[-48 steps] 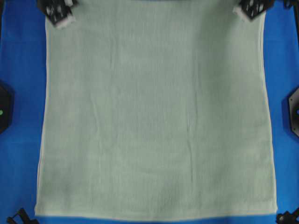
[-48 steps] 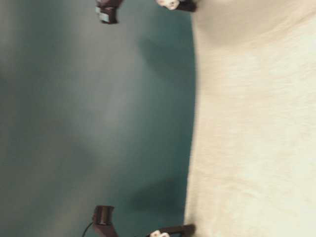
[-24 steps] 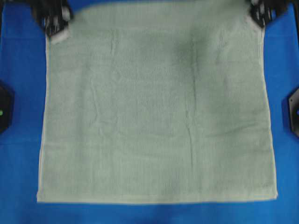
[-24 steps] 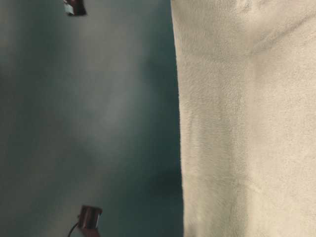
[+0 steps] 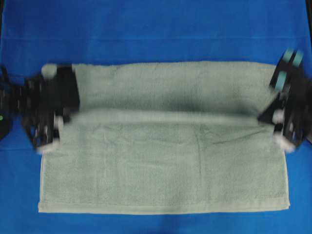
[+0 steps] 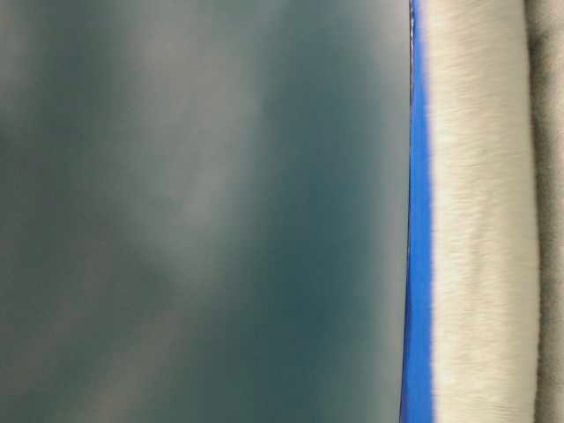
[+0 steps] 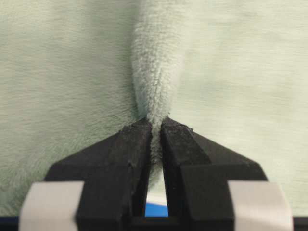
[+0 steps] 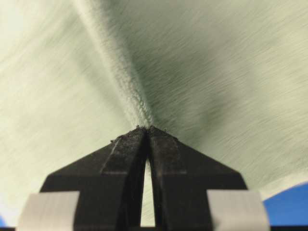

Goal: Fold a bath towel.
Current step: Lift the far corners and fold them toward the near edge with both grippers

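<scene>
The pale sage-green bath towel (image 5: 165, 165) lies on the blue cloth surface (image 5: 156, 29), with its far part doubled over toward the near hem. My left gripper (image 5: 66, 117) is shut on the towel's left corner edge, and the pinched terry ridge shows between its jaws in the left wrist view (image 7: 156, 126). My right gripper (image 5: 268, 117) is shut on the right corner edge, with the cloth pinched at its tips in the right wrist view (image 8: 148, 131). The held edge stretches between both grippers above the lower layer. In the table-level view the towel (image 6: 480, 220) is a pale blurred band.
Blue cloth surface surrounds the towel on all sides, widest at the far side. The arm bodies sit at the left edge (image 5: 9, 105) and right edge (image 5: 300, 112) of the overhead view. The table-level view is mostly a dark teal blur (image 6: 194, 211).
Both grippers have carried the towel's held edge from the top of the overhead view down toward the middle, doubling the far part over. The near hem has slid a little toward the far side.
</scene>
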You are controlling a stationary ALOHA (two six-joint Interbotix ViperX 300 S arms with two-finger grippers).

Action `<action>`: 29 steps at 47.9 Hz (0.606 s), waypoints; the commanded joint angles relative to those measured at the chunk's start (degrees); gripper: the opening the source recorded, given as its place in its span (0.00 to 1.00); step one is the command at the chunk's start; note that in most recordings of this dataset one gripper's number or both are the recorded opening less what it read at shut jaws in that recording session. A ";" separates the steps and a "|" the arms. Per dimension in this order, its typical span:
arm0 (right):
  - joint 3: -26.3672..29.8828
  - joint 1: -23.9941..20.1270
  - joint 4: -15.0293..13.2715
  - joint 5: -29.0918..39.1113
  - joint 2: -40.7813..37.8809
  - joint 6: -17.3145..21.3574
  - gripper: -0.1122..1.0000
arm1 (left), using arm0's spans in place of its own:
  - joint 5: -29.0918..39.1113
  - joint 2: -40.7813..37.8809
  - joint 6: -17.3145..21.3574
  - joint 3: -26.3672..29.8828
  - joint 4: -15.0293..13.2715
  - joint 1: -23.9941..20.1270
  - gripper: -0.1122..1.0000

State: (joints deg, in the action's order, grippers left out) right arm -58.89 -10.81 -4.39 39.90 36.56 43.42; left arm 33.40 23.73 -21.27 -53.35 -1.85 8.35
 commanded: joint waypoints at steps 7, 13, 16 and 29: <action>1.93 -18.02 -0.09 -7.65 -11.25 12.30 0.12 | -11.07 -6.15 -11.60 0.00 0.09 16.88 0.14; 4.66 -25.66 -0.09 -12.74 -18.63 18.98 0.12 | -14.77 -11.34 -16.70 1.14 0.09 23.29 0.14; 6.15 -28.39 -0.09 -14.15 -21.71 21.27 0.12 | -15.12 -13.71 -18.63 2.29 0.09 25.66 0.14; 12.83 -36.21 -0.09 -14.68 -29.09 27.51 0.12 | -15.38 -19.51 -21.97 8.88 0.18 33.13 0.14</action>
State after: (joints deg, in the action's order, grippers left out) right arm -48.08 -45.35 -4.48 25.49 8.00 70.05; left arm 18.46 4.75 -42.89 -46.93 -1.76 39.64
